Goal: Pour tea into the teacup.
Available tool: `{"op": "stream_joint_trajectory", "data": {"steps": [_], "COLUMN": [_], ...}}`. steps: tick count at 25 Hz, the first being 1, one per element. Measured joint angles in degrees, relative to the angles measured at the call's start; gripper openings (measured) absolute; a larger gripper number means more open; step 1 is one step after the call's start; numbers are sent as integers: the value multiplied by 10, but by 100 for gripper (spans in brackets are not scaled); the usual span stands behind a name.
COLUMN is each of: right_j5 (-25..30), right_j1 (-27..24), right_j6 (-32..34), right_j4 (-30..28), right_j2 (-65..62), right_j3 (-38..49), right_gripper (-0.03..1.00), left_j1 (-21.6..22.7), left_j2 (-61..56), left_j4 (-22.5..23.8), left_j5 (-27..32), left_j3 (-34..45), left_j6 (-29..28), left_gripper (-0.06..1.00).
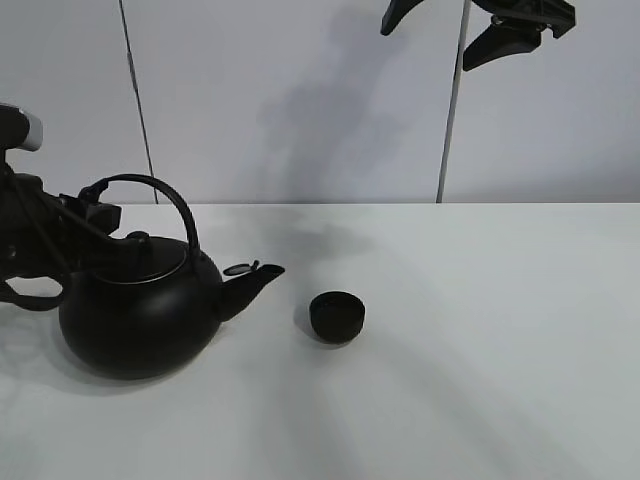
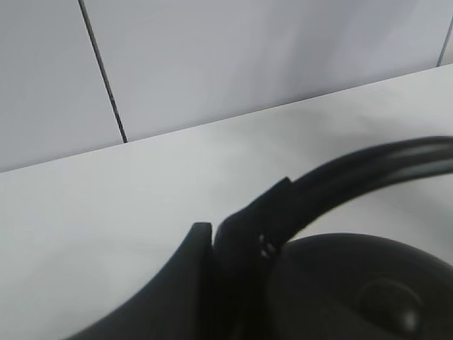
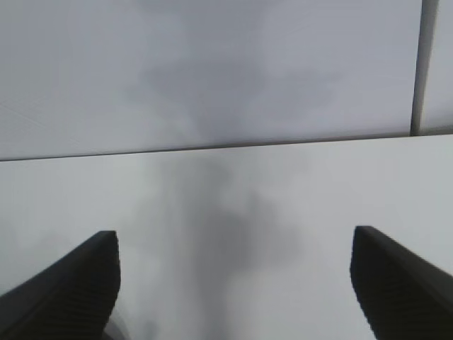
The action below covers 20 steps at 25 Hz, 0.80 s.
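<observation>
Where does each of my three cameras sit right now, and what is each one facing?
Exterior high: mounted high in front, facing the white table, big round black kettle, small matte black teacup; left gripper at the kettle handle, right gripper raised.
Left wrist: close above the kettle, jaws closed on its handle.
Right wrist: high up, facing table and wall; open gripper.
Shared: exterior and left wrist both show the kettle.
</observation>
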Motion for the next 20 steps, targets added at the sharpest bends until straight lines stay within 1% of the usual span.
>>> {"op": "stream_joint_trajectory", "data": {"steps": [5,8,12,17,20], "right_j5": [0,0,0,0,0], "right_j1": [0,0,0,0,0], "right_j6": [0,0,0,0,0], "right_j4": [0,0,0,0,0], "right_j2": [0,0,0,0,0], "right_j3": [0,0,0,0,0], "right_gripper": [61,61,61,61,61], "left_j1": [0,0,0,-1,-1], "left_j2": [-1,-4,-7,-8,-17], "left_j4": [24,27,30,35,44], "left_j5": [-17,-31,-50,-55,-62], "left_j3": [0,-1,13,44,57], "left_j6": [-25,-35,-38,-40,-40], "left_gripper": [19,25,34,39,46]}}
